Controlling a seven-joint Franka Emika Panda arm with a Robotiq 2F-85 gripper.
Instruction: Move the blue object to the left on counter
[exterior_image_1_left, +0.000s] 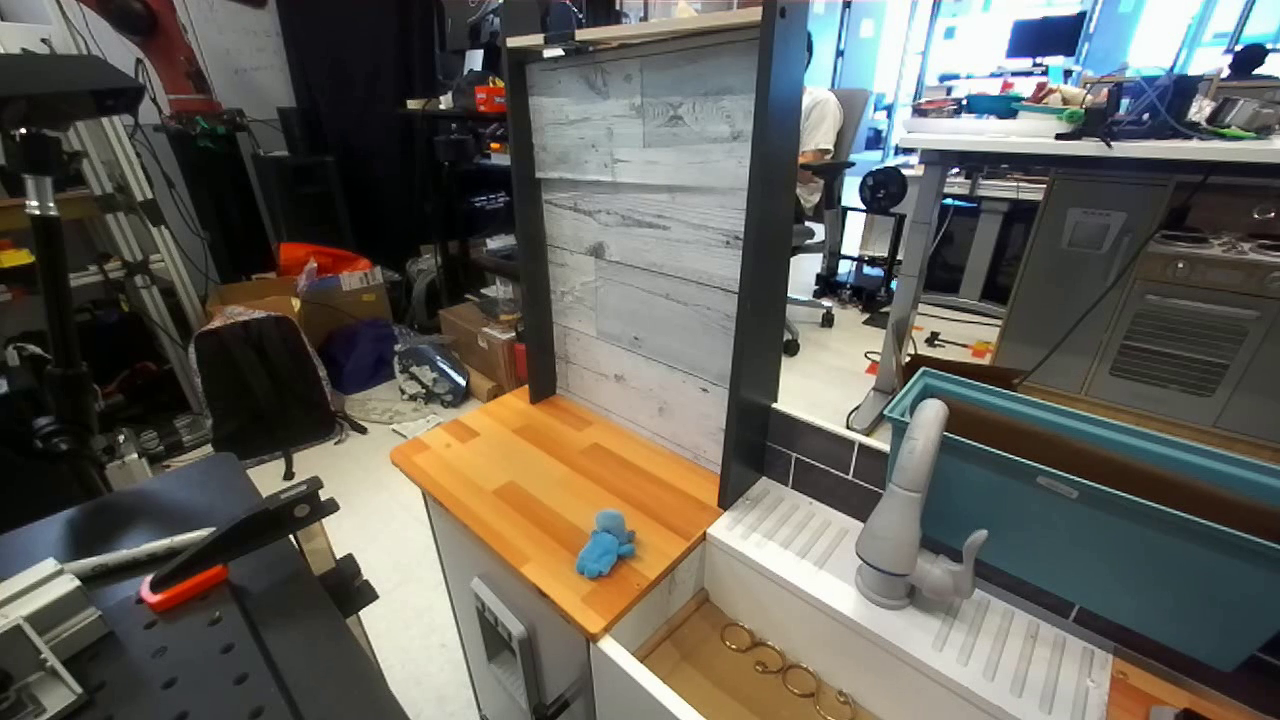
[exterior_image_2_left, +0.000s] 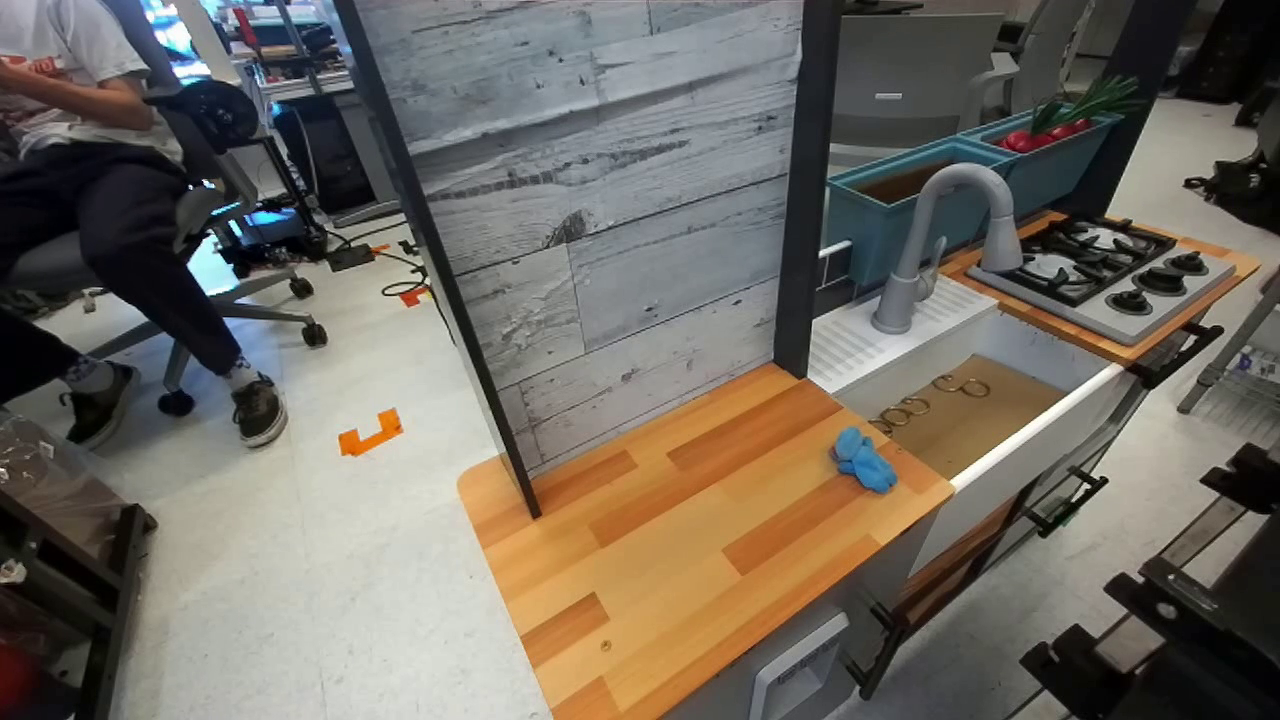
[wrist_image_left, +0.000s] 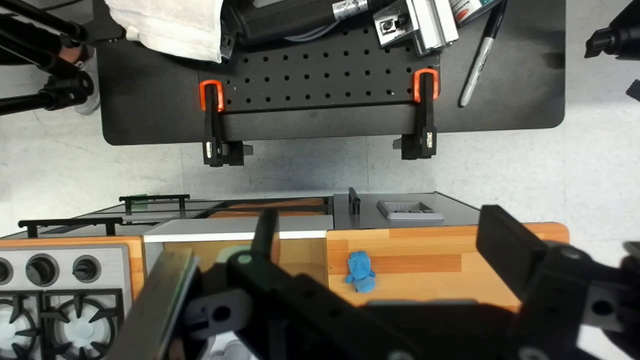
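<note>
Counter (exterior_image_1_left: 520, 470) roomy, blue object (exterior_image_1_left: 605, 546) near short edge (exterior_image_1_left: 652, 573).

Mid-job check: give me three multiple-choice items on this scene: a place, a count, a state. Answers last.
1. Where is the lumpy, soft-looking bright-blue item?
A) In the teal rectangular planter
B) On the orange-brown wooden counter, near the white sink
C) On the white ribbed drainboard

2. How many round black knobs does the flat grey stovetop have?
A) Two
B) Five
C) Three

3. How is the black two-finger gripper?
A) Open, holding nothing
B) Shut on the blue item
C) Shut, holding nothing

1 B: both exterior views show it lying on the wood.
2 C: an exterior view shows three in a row.
3 A: the wrist view shows its jaws wide apart, the blue item on the counter.
</note>
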